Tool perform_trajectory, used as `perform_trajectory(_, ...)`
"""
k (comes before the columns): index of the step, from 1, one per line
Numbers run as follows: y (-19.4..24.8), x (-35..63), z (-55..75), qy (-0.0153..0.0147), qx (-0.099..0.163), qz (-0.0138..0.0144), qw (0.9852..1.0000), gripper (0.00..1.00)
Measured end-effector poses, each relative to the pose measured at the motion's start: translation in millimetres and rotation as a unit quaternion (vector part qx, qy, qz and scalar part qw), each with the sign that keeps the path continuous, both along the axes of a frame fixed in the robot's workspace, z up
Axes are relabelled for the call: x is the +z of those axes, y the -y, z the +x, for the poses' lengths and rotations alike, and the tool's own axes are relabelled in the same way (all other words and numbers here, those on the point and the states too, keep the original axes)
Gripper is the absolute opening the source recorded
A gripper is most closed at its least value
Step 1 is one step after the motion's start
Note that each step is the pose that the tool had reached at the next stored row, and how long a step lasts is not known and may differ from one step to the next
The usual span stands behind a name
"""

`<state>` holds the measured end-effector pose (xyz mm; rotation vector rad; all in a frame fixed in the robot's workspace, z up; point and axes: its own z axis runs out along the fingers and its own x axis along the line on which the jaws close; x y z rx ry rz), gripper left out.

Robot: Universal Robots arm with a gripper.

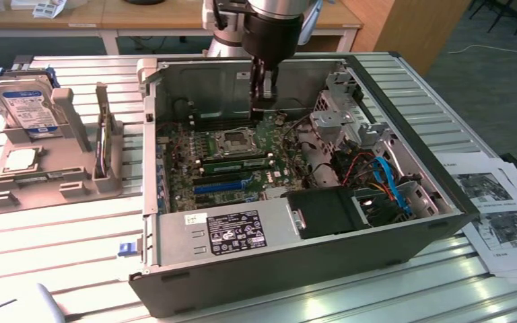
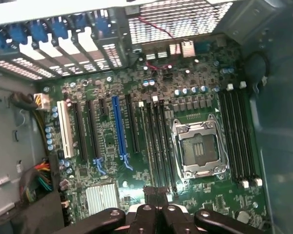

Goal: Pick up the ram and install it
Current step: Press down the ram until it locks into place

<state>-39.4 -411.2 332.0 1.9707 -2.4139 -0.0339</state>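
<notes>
In the exterior view, the ram (image 1: pixel 239 163) is a thin green stick lying seated in a black slot just in front of the CPU socket (image 1: pixel 237 140). My gripper (image 1: pixel 263 108) hangs inside the open PC case (image 1: pixel 268 252), above the motherboard and clear of it. Its two dark fingers are drawn together at the tips with nothing green between them. The wrist view looks straight down on the board. There the gripper (image 2: pixel 154 191) sits over the end of the black slot rails (image 2: pixel 158 146), beside the CPU socket (image 2: pixel 199 148).
A long blue slot (image 2: pixel 118 129) and a white slot (image 2: pixel 64 129) lie further along the board. A grey fixture (image 1: pixel 38 178) at the exterior view's left holds a hard drive (image 1: pixel 27 108). Cables (image 1: pixel 386 182) and a drive cage (image 1: pixel 339 111) crowd the case's right side. Papers (image 1: pixel 501 215) lie outside it.
</notes>
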Motion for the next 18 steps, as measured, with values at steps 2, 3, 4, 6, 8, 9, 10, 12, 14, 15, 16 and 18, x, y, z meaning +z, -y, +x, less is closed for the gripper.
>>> perform_trajectory(2,0.0,0.0,0.0,0.0000,-0.019,0.0000,0.9998,0.10)
perform_trajectory(3,0.0,-0.1,0.0,0.0000,-0.028,0.0000,0.9996,0.10)
perform_trajectory(4,0.0,-0.1,0.0,0.0000,-0.037,0.0000,0.9993,0.10)
perform_trajectory(6,0.0,-0.1,0.0,0.0000,-0.055,0.0000,0.9985,0.10)
perform_trajectory(8,0.0,-0.2,0.1,0.0000,-0.073,0.0000,0.9974,0.10)
perform_trajectory(9,0.0,-0.2,0.1,0.0000,-0.082,0.0000,0.9967,0.10)
perform_trajectory(10,0.0,-0.3,0.0,0.0000,-0.091,0.0000,0.9958,0.10)
perform_trajectory(12,0.0,-0.3,0.1,0.0000,-0.109,0.0000,0.9940,0.10)
perform_trajectory(14,0.0,-0.3,0.1,0.0000,-0.127,0.0000,0.9919,0.10)
perform_trajectory(15,0.0,-0.3,0.1,0.0000,-0.136,0.0000,0.9907,0.10)
perform_trajectory(16,0.0,-0.4,0.1,0.0000,-0.145,0.0000,0.9894,0.10)
perform_trajectory(18,0.0,-0.4,0.1,0.0000,-0.164,0.0000,0.9865,0.10)
